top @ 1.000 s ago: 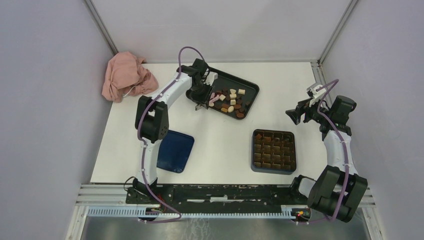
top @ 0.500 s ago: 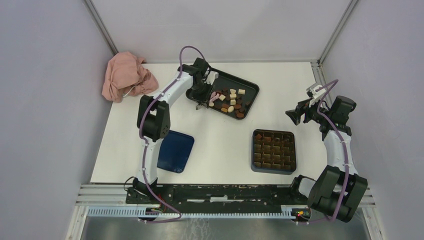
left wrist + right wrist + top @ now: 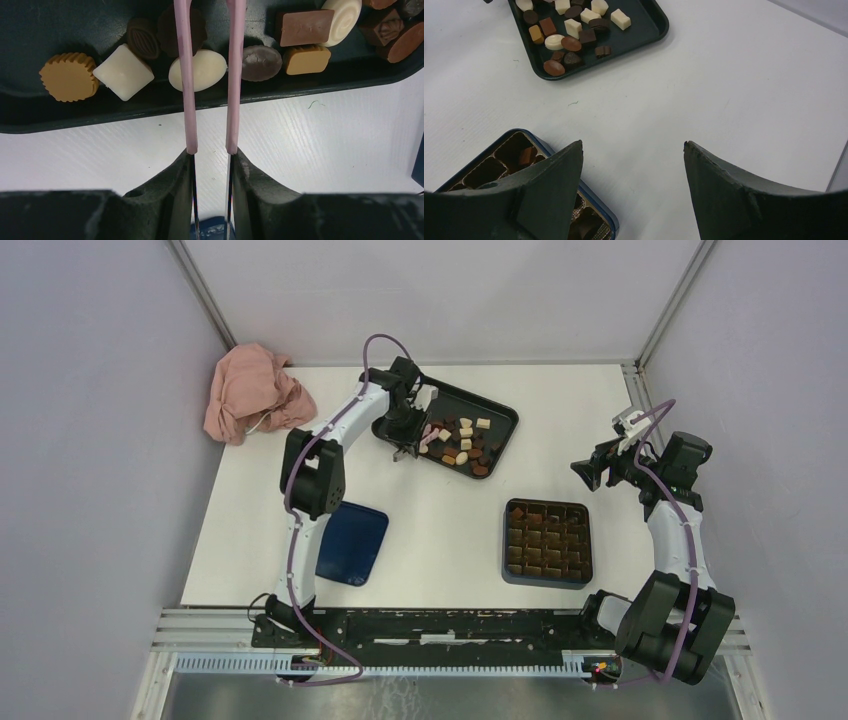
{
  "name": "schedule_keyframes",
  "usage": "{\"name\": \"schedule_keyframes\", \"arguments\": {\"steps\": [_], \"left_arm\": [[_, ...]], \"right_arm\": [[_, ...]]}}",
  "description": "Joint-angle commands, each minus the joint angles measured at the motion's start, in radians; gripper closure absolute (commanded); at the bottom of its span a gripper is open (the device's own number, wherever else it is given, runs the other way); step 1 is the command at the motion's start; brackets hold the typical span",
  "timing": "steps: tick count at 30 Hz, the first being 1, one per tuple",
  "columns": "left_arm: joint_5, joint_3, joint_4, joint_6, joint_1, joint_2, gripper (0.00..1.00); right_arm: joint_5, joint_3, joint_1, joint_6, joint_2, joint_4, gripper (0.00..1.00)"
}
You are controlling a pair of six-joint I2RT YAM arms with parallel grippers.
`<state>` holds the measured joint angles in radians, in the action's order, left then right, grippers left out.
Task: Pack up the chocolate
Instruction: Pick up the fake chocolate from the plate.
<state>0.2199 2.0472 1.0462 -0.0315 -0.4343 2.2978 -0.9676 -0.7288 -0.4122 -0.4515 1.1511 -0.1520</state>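
Note:
Several dark, tan and white chocolate pieces (image 3: pixel 458 440) lie in a dark tray (image 3: pixel 500 418). My left gripper (image 3: pixel 403 445) is at the tray's left edge, shut on pink tongs (image 3: pixel 428 435). In the left wrist view the gripper (image 3: pixel 210 152) holds the tongs (image 3: pixel 186 75) with the arms slightly apart. They reach over a white oval chocolate (image 3: pixel 207 70); their tips are out of frame. My right gripper (image 3: pixel 590 468) is open and empty, raised right of the blue box (image 3: pixel 547 541). It also shows in the right wrist view (image 3: pixel 633 145).
A blue box lid (image 3: pixel 350 542) lies at the front left beside the left arm. A pink cloth (image 3: pixel 252 390) is bunched at the back left corner. The right wrist view shows the box's corner (image 3: pixel 524 155), with a few pieces in its grid, and the tray (image 3: pixel 644 25).
My left arm has shifted slightly right, but the tongs have barely moved. My right arm has not moved.

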Motion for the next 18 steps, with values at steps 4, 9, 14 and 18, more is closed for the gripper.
{"name": "schedule_keyframes", "arguments": {"steps": [4, 9, 14, 18], "left_arm": [[0.006, 0.064, 0.014, -0.011, -0.003, 0.009, 0.65], [0.017, 0.077, 0.022, -0.008, -0.003, 0.027, 0.63], [0.021, 0.083, 0.028, -0.007, -0.004, 0.041, 0.62], [0.021, 0.094, 0.029, -0.003, -0.006, 0.047, 0.62]], "right_arm": [[-0.025, -0.035, 0.003, -0.016, -0.001, 0.008, 0.21], [-0.026, -0.037, 0.003, -0.018, -0.002, 0.008, 0.21], [-0.026, -0.038, 0.003, -0.018, -0.004, 0.007, 0.21], [-0.026, -0.038, 0.003, -0.019, -0.002, 0.006, 0.21]]}}
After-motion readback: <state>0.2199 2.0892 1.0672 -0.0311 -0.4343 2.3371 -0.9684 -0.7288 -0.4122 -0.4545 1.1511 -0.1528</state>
